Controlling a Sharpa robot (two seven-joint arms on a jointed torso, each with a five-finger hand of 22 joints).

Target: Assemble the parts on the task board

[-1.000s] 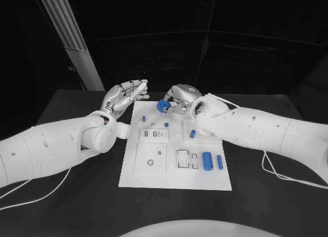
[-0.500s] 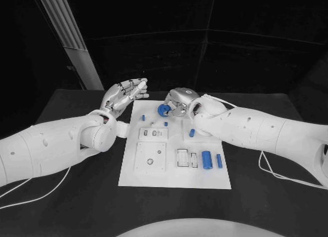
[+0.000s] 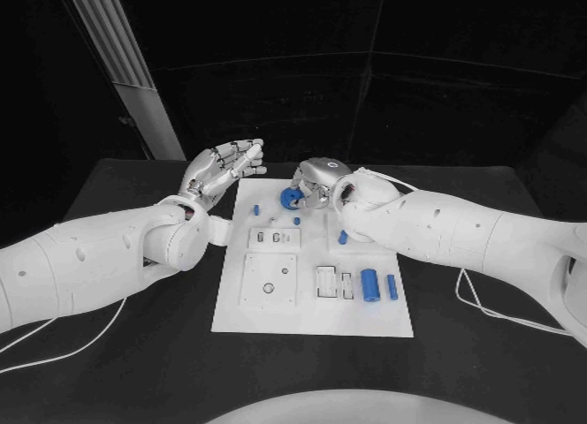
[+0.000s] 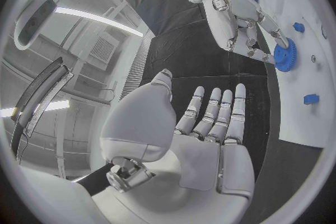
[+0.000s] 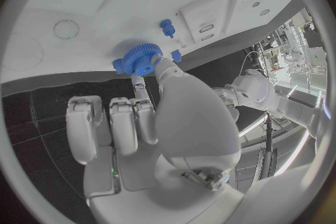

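From the head camera, the right hand pinches a blue gear just over the far end of the white board. The left hand is held up beside the board's far left corner, fingers apart, holding nothing.

From the left wrist, the gear sits at the right hand's fingertips, beside the board.

From the right wrist, the gear lies flat against the board, and the right hand is the nearer one.

Open board near edge; far end crowded by right hand with gear, apparently touching.
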